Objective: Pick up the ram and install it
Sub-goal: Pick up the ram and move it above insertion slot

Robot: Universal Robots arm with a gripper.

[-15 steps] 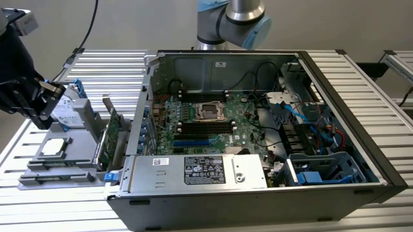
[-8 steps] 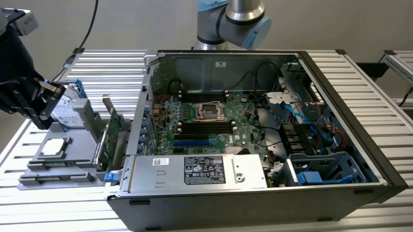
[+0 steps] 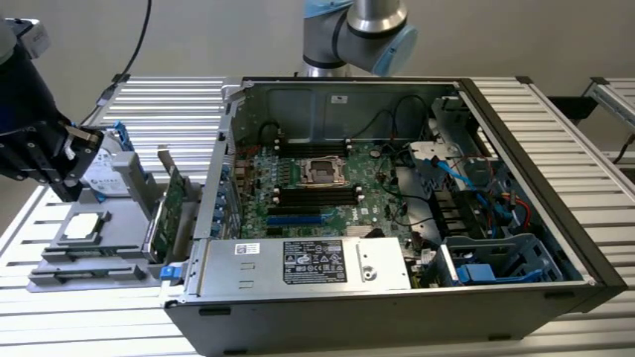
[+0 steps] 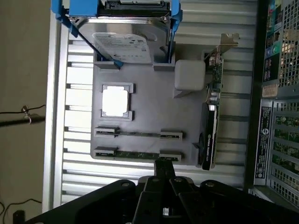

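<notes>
The ram point(image 4: 138, 153) is a thin green stick lying edge-up between two grey holders of the grey parts fixture point(image 4: 145, 116). My gripper point(image 4: 164, 164) hangs above that fixture, its dark fingers pressed together with nothing between them, the tips well above the ram. In the exterior view the gripper point(image 3: 70, 190) hovers over the fixture point(image 3: 85, 245) at the exterior view's left, outside the open computer case point(image 3: 397, 223). The motherboard point(image 3: 308, 186) with its long black slots point(image 3: 317, 197) lies inside the case.
On the fixture also sit a silver processor chip point(image 4: 115, 100), a hard drive in a blue bracket point(image 4: 126, 44) and an upright green expansion card point(image 4: 212, 121). The case wall point(image 3: 223, 149) stands between fixture and motherboard. Cables and a blue drive cage point(image 3: 491, 260) crowd the case's far side.
</notes>
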